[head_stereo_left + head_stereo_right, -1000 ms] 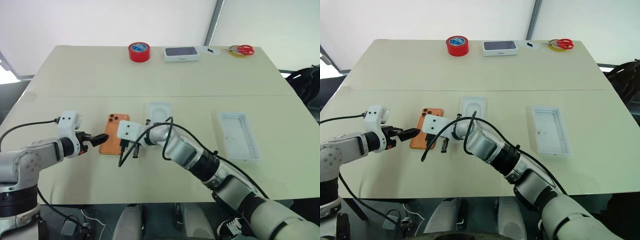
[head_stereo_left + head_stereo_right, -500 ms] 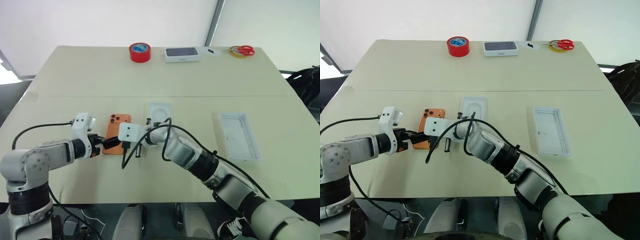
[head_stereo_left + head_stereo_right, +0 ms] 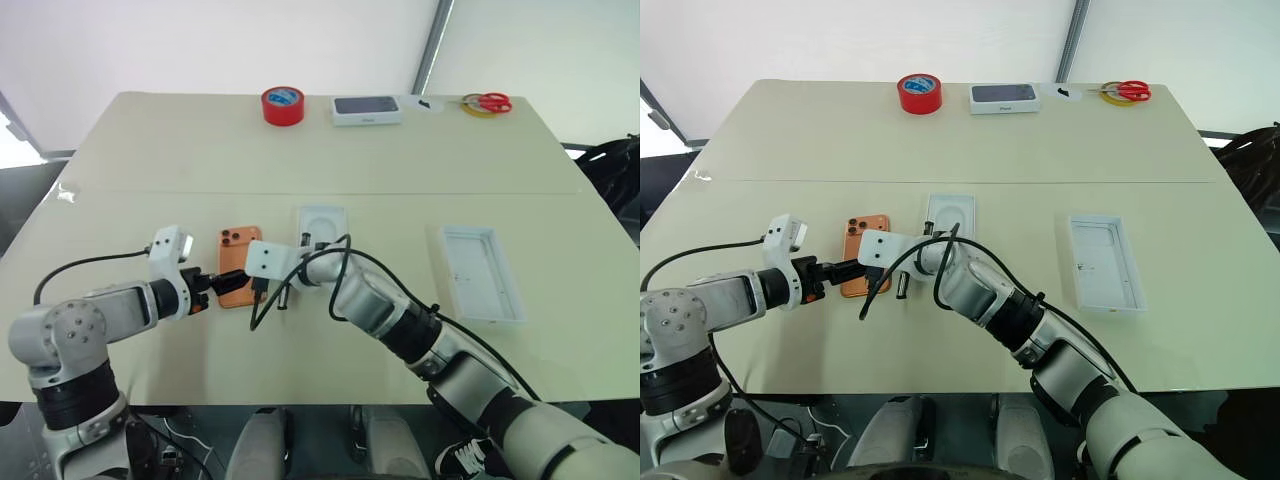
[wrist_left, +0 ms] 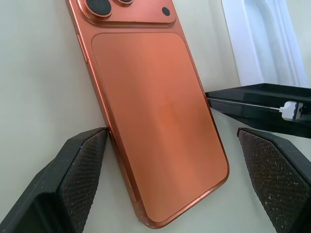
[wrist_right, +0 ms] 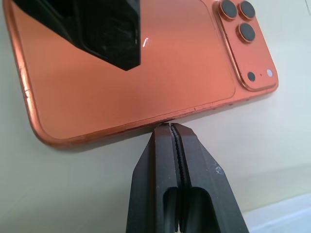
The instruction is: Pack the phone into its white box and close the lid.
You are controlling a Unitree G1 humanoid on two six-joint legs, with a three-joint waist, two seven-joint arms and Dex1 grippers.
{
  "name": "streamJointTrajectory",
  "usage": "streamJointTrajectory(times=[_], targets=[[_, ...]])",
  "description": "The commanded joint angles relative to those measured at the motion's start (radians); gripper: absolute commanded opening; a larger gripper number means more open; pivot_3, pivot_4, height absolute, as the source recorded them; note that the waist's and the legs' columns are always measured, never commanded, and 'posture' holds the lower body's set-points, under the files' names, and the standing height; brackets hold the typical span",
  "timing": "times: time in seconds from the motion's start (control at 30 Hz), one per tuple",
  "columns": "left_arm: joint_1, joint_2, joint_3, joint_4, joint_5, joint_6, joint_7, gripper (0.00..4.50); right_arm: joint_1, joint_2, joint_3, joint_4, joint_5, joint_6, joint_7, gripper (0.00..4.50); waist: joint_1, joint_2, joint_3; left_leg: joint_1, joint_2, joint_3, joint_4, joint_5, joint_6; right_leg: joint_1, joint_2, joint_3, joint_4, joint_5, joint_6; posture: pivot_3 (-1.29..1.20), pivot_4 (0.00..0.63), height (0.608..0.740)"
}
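Phone point(image 4: 160, 116) lies flat on counter point(image 3: 300, 150), left of the insert point(image 3: 322, 222). Our left hand point(image 4: 170, 174) spread astride it; right hand point(image 5: 175, 127) pressed together at its edge. We judge it stiff, slick, thin: pinch long edges.

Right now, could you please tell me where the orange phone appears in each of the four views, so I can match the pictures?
Left eye view: phone lies left of centre on the table.
Right eye view: phone left of centre, beside the white insert.
Left wrist view: phone spans the middle, lenses at top.
Right wrist view: phone across the upper half.
Shared landmark: the three-lens camera bump.
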Motion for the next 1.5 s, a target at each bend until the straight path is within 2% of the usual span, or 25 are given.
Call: streamJointTrajectory(times=[0.03, 0.3, 0.5, 0.83, 1.0, 1.23, 1.33, 1.37, 1.4, 1.43, 1.5], targets=[[-0.051, -0.059, -0.002, 0.012, -0.073, 0.009, -0.024, 4.47, 0.013, 0.032, 0.023, -0.01, 0.006, -0.024, 0.015, 0.0, 0.0, 0.0, 0.0, 0.0, 0.0, 0.0, 0.0, 0.0, 0.0, 0.0, 0.0, 0.0, 0.0, 0.0, 0.0, 0.0, 0.15, 0.739], [-0.106, -0.094, 0.121, 0.089, -0.029, 0.009, 0.03, 4.47, 0.03, 0.032, 0.023, -0.02, -0.008, -0.024, 0.023, 0.0, -0.012, -0.001, 0.0, 0.0, -0.003, 0.0, 0.0, 0.0, 0.0, 0.0, 0.0, 0.0, 0.0, 0.0, 0.0, 0.0, 0.15, 0.739], [-0.095, -0.082, 0.099, 0.07, -0.064, 0.009, 0.025, 4.47, 0.033, 0.033, 0.022, -0.02, -0.013, -0.028, 0.026, 0.0, -0.013, -0.001, 0.0, 0.0, -0.002, 0.0, -0.005, 0.002, -0.003, -0.002, 0.0, 0.0, 0.0, 0.0, 0.0, 0.0, 0.15, 0.739], [-0.117, -0.086, 0.179, 0.117, -0.048, 0.009, 0.067, 4.47, 0.034, 0.029, 0.022, -0.023, -0.019, -0.029, 0.027, 0.0, -0.013, -0.001, 0.0, 0.0, -0.002, 0.0, -0.005, 0.002, -0.003, -0.003, 0.0, 0.0, 0.0, 0.0, 0.0, 0.0, 0.15, 0.739], [-0.126, -0.075, 0.22, 0.14, -0.08, 0.009, 0.078, 2.15, 0.035, 0.024, 0.022, -0.028, -0.024, -0.03, 0.03, 0.0, -0.013, -0.001, 0.0, 0.0, -0.002, 0.0, -0.005, 0.002, -0.004, -0.003, 0.0, 0.0, 0.0, 0.0, 0.0, 0.0, 0.15, 0.739], [-0.114, -0.088, 0.215, 0.156, -0.108, 0.009, 0.105, 2.15, 0.036, 0.02, 0.016, -0.037, -0.034, -0.032, 0.036, 0.0, -0.011, -0.001, 0.0, 0.0, -0.002, 0.0, -0.005, 0.002, -0.004, -0.003, 0.0, 0.0, 0.0, 0.0, 0.0, 0.0, 0.15, 0.739], [-0.119, -0.101, 0.246, 0.163, -0.132, 0.009, 0.119, 1.22, 0.026, 0.011, -0.007, -0.061, -0.032, -0.023, 0.038, 0.0, -0.011, -0.001, 0.0, 0.0, -0.002, 0.0, -0.005, 0.002, -0.004, -0.003, 0.0, 0.0, 0.0, 0.0, 0.0, 0.0, 0.15, 0.739], [-0.118, -0.102, 0.251, 0.166, -0.143, 0.009, 0.125, 0.85, 0.023, 0.008, -0.015, -0.069, -0.03, -0.019, 0.038, 0.0, -0.01, -0.001, 0.0, 0.0, -0.002, 0.0, -0.005, 0.002, -0.004, -0.003, 0.0, 0.0, 0.0, 0.0, 0.0, 0.0, 0.15, 0.739], [-0.118, -0.103, 0.254, 0.168, -0.151, 0.009, 0.131, 0.3, 0.02, 0.006, -0.021, -0.074, -0.029, -0.017, 0.039, 0.0, -0.009, -0.001, 0.0, 0.0, -0.002, 0.0, -0.005, 0.002, -0.004, -0.003, 0.0, 0.0, 0.0, 0.0, 0.0, 0.0, 0.15, 0.739], [-0.116, -0.102, 0.255, 0.17, -0.163, 0.009, 0.138, 0.03, 0.017, 0.002, -0.035, -0.088, -0.024, -0.009, 0.041, 0.0, -0.009, -0.001, 0.0, 0.0, -0.002, -0.001, -0.005, 0.002, -0.004, -0.003, 0.0, 0.0, 0.0, 0.0, 0.0, 0.0, 0.15, 0.739], [-0.117, -0.11, 0.266, 0.175, -0.184, 0.009, 0.159, 0.03, 0.013, -0.011, -0.066, -0.125, -0.014, 0.002, 0.047, 0.0, -0.009, -0.001, 0.0, 0.0, -0.002, -0.001, -0.005, 0.002, -0.004, -0.003, 0.0, 0.0, 0.0, 0.0, 0.0, 0.0, 0.15, 0.739]])
